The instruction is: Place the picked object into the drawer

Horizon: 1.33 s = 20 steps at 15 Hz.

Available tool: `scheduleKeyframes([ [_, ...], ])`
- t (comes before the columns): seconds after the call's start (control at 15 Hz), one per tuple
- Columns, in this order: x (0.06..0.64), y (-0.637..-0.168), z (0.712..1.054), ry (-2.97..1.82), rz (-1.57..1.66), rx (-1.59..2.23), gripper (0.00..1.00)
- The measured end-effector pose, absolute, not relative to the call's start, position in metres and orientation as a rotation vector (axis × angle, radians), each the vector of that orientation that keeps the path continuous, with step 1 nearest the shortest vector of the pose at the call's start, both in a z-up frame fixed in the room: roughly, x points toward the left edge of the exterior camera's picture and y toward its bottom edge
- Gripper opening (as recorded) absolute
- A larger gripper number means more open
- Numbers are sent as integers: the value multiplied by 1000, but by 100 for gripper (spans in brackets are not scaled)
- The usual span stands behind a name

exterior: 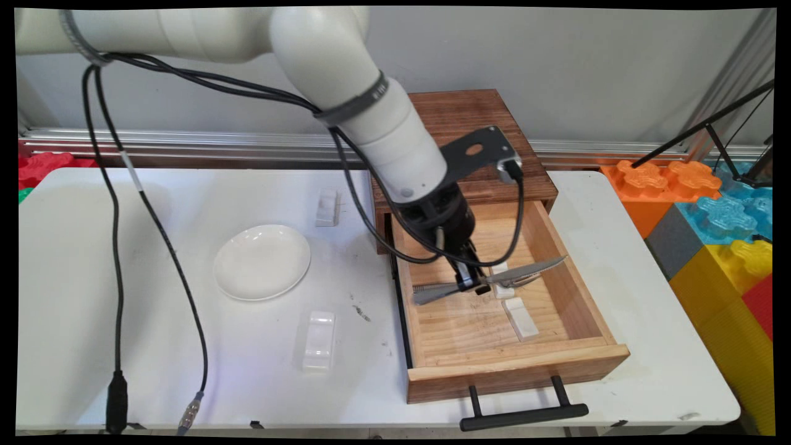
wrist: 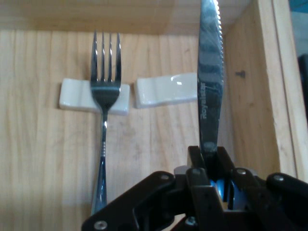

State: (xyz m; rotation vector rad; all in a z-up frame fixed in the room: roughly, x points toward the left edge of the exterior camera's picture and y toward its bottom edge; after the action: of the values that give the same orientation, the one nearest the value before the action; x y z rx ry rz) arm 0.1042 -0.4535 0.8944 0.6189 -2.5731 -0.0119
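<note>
Now my gripper (wrist: 210, 161) is clamped on a knife (wrist: 211, 77) over the open drawer (exterior: 609, 355), blade above the free white rest (wrist: 166, 90), the fork (wrist: 105, 96) lying on the other rest (wrist: 72, 94).

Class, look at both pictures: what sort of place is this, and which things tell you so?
Probably a robotics lab set up as a mock kitchen: a robot arm's tool grips a knife over an open wooden drawer on a white table, with big foam blocks alongside.
</note>
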Motion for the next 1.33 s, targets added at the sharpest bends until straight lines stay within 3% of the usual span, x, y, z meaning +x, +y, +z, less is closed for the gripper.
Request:
scheduleKeyframes([
  [1.33, 74, -454, 818, -2567, 0, 669, 0],
])
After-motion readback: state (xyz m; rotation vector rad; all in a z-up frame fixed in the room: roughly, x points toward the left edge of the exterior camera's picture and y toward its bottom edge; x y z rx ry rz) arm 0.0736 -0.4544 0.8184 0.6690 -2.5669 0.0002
